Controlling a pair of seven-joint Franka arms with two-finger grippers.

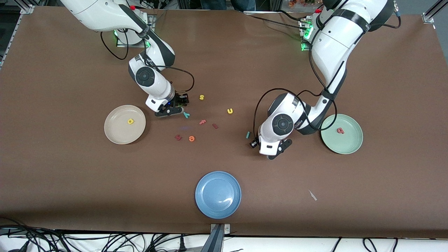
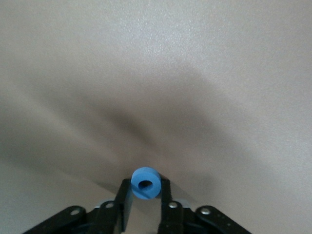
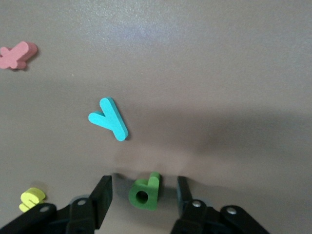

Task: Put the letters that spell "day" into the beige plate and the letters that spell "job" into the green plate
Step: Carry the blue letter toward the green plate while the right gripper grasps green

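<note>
Closest to the front camera on the brown bench (image 1: 70, 182) is the blue plate (image 1: 218, 194), sitting by itself. A bit farther, the left gripper (image 2: 146, 214) is low over bare bench, between the teal "j" (image 1: 247, 134) and the green plate (image 1: 342, 133). Its fingers (image 2: 125, 202) are pinching the little blue "o" (image 2: 146, 183) from both sides, ring hole facing the wrist camera. The green plate already has the salmon "b" (image 1: 340, 130) in it. The "j" lies flat on the bench just beside that wrist.

Toward the right arm's end, the beige plate (image 1: 125, 124) holds the yellow "a" (image 1: 130, 121). A loose bunch of other letters sits mid-bench: orange "e" (image 1: 191, 139), pink "f" (image 1: 202, 122), yellow "u" (image 1: 230, 111).

Farther again, the right gripper (image 3: 141, 195) is down at the bench near the beige plate. Its fingers (image 3: 101, 197) are spread on either side of the green "d" (image 3: 145, 193), not touching it from what I can see. The teal "y" (image 3: 109, 119) lies flat near it, and the yellow "s" (image 1: 201, 97) is farthest.
</note>
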